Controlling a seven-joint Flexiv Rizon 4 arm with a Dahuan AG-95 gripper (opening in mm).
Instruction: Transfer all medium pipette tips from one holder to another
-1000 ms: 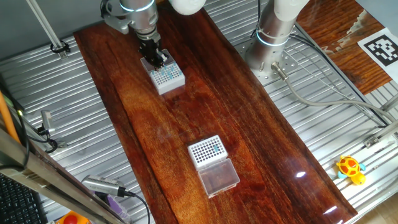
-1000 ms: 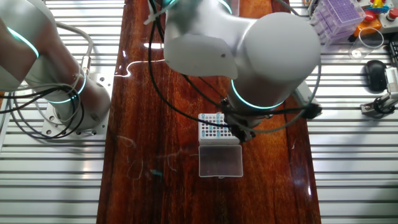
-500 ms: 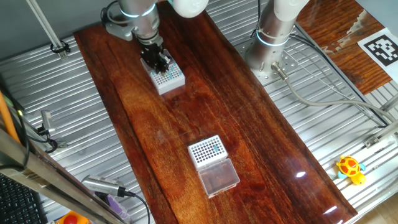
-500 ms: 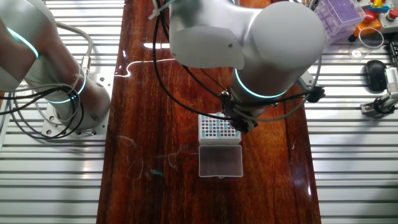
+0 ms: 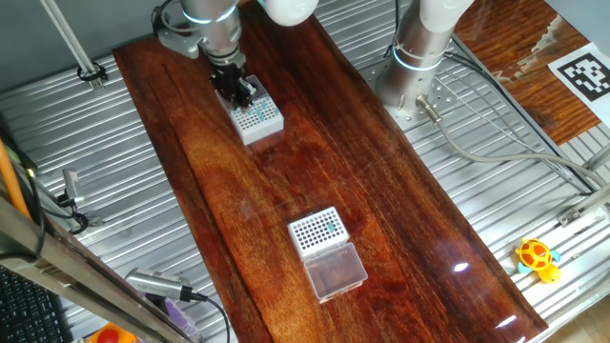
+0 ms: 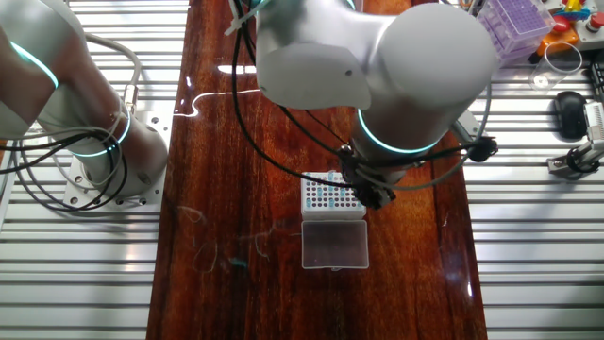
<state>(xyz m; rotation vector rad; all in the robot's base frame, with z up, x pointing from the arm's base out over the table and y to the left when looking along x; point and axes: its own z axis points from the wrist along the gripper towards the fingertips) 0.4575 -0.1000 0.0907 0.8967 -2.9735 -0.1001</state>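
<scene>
The claw (image 5: 238, 92) hangs over the far rack (image 5: 255, 116), at the end of the wooden counter (image 5: 286, 181) nearest the arm's wrist. It sits above the rack's back-left corner, and whether its tips touch the top face cannot be told. Its two fingers look drawn close together, but neither view shows if a tip sits between them, so I cannot tell whether it is closed on anything.

The blue pipette tips (image 5: 262, 110) show as small teal dots in this rack's grid, and they lie just beside the claw, toward the rack's right half. Each stands upright in its hole, long axis vertical, so any pick or drop has to run straight down and straight up.

The second rack (image 5: 315, 231), with its clear lid (image 5: 335, 270) folded open beside it, sits well apart down the counter. It too holds a few blue dots near its right corner. In the other fixed view the arm's big joint leaves the claw in view, and only one rack (image 6: 328, 195) shows below it.

Judging from this, the coming move depends on lining the claw vertically over a single hole.
</scene>
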